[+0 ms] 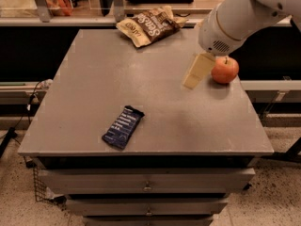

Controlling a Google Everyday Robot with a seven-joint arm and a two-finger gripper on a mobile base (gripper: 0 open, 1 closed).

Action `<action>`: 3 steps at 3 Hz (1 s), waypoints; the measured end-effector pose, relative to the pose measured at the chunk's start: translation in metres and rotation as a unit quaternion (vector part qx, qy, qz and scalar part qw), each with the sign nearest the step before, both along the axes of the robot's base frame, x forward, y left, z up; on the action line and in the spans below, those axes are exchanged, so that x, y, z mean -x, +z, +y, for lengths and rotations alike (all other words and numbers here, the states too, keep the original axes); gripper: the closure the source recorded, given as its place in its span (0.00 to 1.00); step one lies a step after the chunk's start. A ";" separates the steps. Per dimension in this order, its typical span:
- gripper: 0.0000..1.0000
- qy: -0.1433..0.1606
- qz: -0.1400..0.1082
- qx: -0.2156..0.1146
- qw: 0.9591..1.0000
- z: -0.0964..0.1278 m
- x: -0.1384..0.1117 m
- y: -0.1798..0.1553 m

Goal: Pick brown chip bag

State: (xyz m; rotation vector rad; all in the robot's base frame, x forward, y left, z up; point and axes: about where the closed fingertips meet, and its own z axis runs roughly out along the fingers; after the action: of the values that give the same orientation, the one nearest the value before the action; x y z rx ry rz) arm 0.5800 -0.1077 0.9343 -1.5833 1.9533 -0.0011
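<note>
The brown chip bag (149, 25) lies at the far edge of the grey table (108, 74); it is crinkly, with a dark brown centre, cream-tan edges and white lettering. My gripper (194, 79) hangs over the right part of the table, on a white arm that comes in from the upper right. It is just left of the apple and well to the right of and nearer than the bag. It holds nothing that I can see.
A red apple (225, 70) sits near the table's right edge, right beside my gripper. A flat dark-blue bar wrapper (123, 126) lies at the front left. Drawers (146, 186) are under the tabletop. A shelf rail (70, 19) runs behind the table.
</note>
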 end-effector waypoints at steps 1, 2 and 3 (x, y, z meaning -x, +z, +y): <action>0.00 0.000 0.000 0.000 1.000 0.000 0.000 0.000; 0.00 -0.013 -0.023 -0.057 0.998 0.019 -0.041 -0.001; 0.00 -0.031 -0.029 -0.118 0.992 0.043 -0.105 -0.005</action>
State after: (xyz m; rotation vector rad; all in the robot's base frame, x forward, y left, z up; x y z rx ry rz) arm 0.6853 -0.0646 0.9295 -1.3543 1.8797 0.1525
